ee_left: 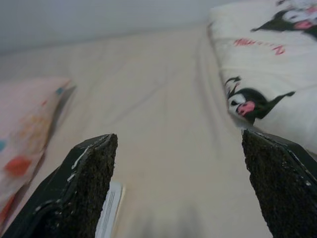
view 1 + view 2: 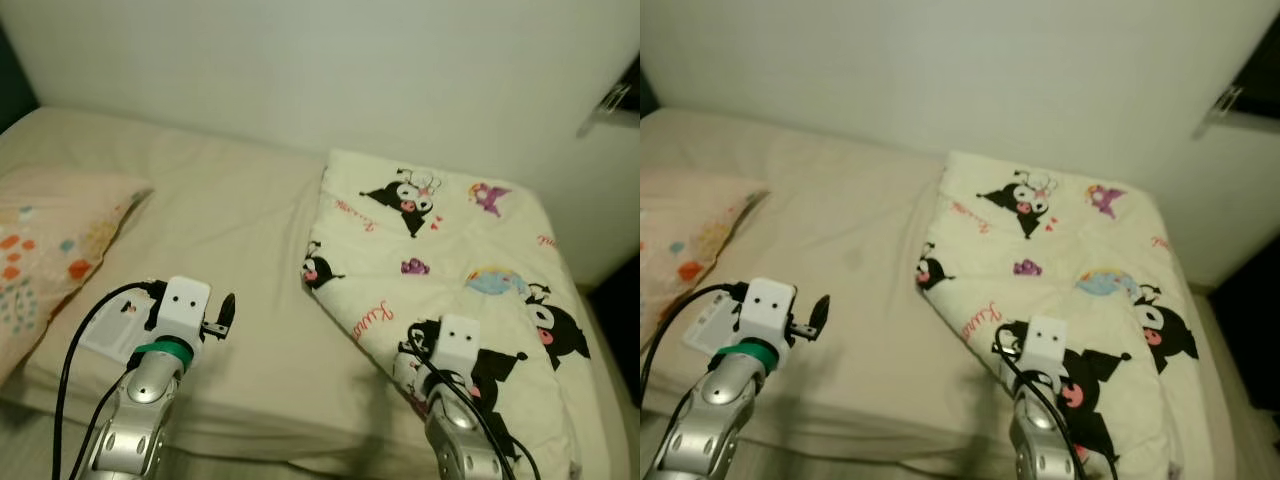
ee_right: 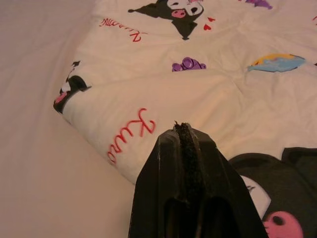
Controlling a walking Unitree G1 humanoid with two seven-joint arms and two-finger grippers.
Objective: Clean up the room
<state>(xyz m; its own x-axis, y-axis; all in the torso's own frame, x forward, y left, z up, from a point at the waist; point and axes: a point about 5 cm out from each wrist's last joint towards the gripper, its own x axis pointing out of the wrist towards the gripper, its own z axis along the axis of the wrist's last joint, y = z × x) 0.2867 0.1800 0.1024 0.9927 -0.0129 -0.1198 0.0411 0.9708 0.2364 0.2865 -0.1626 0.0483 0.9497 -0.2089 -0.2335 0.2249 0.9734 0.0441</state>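
Beige bed (image 2: 230, 250); left gripper (image 1: 181, 183) fingers spread empty; right gripper (image 3: 184, 163) fingers closed over quilt (image 3: 218, 99).

A pale wall (image 2: 330, 70) rose behind the bed before me, plain and unmarked. A dark fixture (image 2: 612, 105) jutted from it at the far right, too dim for me to identify. Dark floor (image 2: 622, 330) showed past the bed's right edge.

quilt (image 2: 450, 250): soft printed cloth, matt
sheet (image 2: 230, 250): beige cloth, creased
pillow (image 2: 50, 260): patterned cloth
left fingers (image 1: 89, 173): black, rough, gritty pads
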